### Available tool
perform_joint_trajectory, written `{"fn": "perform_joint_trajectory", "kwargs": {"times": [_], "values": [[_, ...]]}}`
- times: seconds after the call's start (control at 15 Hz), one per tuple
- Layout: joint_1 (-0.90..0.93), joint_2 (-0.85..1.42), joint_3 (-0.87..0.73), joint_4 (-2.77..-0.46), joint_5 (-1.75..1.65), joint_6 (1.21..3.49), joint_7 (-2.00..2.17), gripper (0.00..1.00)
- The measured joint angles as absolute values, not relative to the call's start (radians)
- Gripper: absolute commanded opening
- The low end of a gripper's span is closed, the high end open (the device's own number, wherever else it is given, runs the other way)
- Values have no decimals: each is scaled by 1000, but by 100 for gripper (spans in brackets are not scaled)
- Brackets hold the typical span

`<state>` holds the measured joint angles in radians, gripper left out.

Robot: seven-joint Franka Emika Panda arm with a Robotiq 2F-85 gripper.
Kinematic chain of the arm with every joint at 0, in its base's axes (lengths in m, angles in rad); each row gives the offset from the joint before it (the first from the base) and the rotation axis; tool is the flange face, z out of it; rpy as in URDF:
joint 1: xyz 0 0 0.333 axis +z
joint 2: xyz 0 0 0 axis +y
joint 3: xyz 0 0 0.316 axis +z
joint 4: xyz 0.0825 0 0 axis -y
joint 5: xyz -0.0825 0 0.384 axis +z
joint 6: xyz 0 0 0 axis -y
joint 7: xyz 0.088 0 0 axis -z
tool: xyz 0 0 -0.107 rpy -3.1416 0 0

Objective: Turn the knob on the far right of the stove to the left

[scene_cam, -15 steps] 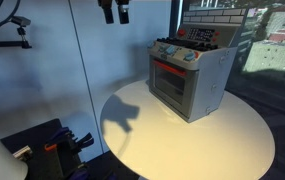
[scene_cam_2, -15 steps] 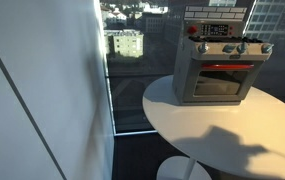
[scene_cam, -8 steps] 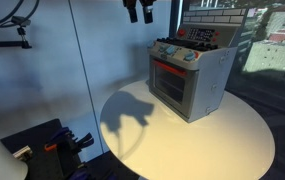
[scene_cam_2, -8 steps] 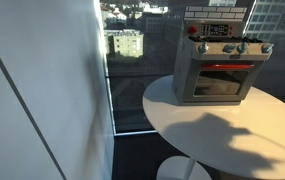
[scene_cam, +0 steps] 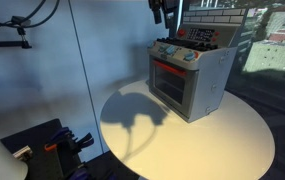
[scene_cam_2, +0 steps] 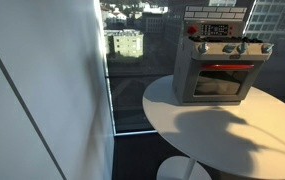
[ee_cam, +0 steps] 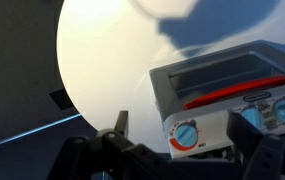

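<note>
- The gripper (scene_cam: 163,15) has moved along the top and is now closer to the stove (scene_cam: 189,78).
- Its shadow (scene_cam: 137,118) on the table (scene_cam: 227,145) has slid toward the stove too.

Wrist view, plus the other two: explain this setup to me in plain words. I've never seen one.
A robot arm, steered remotely by a person, hangs above a toy stove standing on a round white table. Two pictures come from fixed cameras off the robot; in an exterior view only stove and table show. The wrist view comes from a camera on the arm, looking down past its jaws at the stove's red-and-blue knob. The jaws stand open and hold nothing.
</note>
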<state>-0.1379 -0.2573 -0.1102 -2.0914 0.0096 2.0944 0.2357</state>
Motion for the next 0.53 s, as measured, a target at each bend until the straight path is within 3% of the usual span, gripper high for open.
{"fn": "perform_joint_trajectory", "kwargs": {"times": [0.53], "values": [[-148, -215, -109, -2081, 10, 2144, 292, 100]]}}
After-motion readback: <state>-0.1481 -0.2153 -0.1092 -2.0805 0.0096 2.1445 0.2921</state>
